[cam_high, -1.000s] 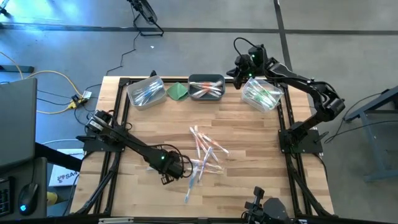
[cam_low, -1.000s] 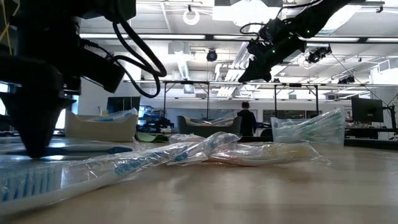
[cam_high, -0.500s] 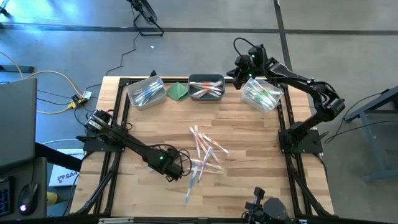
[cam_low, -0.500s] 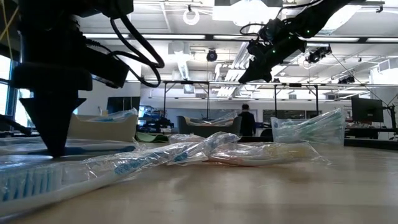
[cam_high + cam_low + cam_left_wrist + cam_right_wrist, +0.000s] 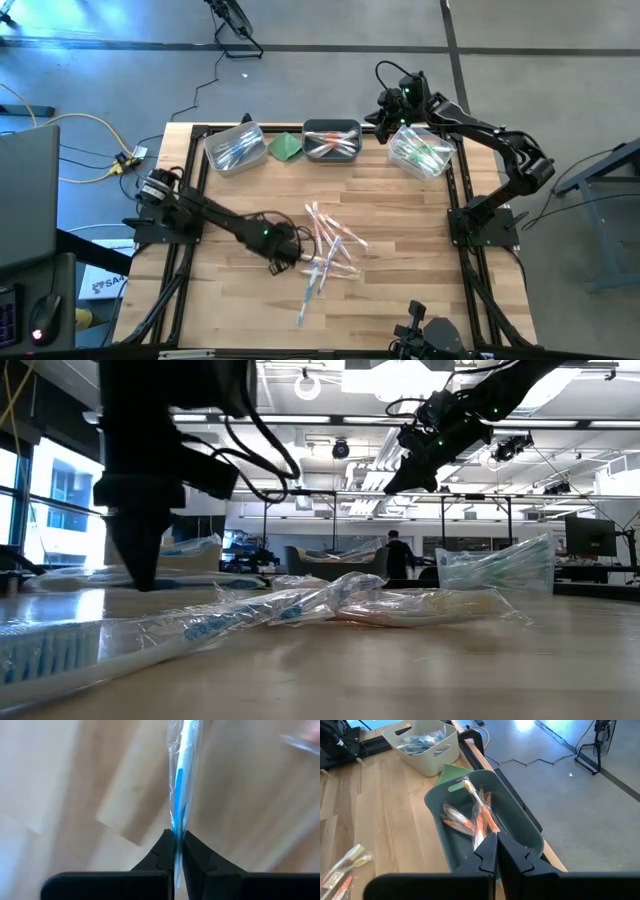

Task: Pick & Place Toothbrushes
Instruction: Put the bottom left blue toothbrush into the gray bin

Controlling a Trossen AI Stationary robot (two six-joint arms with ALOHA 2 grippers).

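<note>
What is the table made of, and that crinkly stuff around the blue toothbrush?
The table looks like pale wooden planks, with visible grain and joins. The wrap on the blue toothbrush, pinched by the left gripper, seems thin clear plastic film: glossy, wrinkled, see-through.

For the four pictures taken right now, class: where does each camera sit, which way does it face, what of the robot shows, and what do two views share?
High view: overhead, facing down on the wooden table; both dark arms show.
Low view: table height, facing the room; arms enter from above.
Left wrist view: on the left arm; left gripper shut on a wrapped blue-handled toothbrush.
Right wrist view: on the right arm; right gripper shut above the dark green bin of orange toothbrushes.
Shared: that bin also shows from overhead.
</note>
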